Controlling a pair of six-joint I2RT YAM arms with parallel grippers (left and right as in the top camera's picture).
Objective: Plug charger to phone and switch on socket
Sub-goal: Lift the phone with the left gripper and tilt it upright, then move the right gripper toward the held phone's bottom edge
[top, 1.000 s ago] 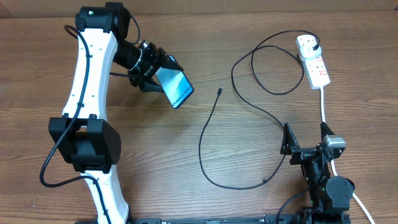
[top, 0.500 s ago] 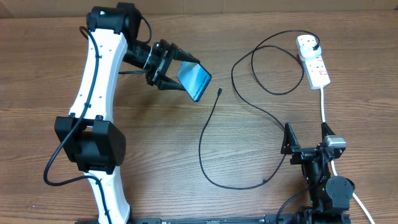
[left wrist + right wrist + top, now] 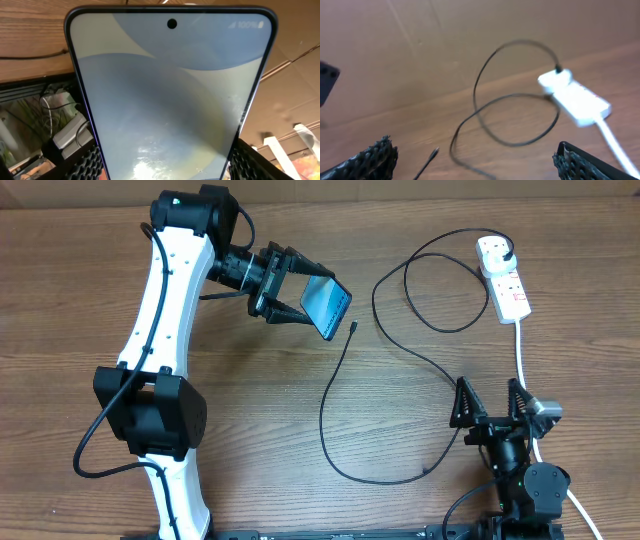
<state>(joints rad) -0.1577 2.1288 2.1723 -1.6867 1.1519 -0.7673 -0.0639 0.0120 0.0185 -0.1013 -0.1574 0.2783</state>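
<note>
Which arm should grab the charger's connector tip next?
Right. The right gripper is open and empty, close to the charger. The left gripper holds the phone next to the connector tip, so it looks occupied.

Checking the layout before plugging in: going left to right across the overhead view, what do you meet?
White left robot arm → slim teal-screened smartphone → thin black cable's small connector tip → white power strip with red markings.

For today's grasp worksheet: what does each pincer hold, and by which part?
Left pincer holds the phone by its long edges, near its bottom end. Right pincer holds nothing.
</note>
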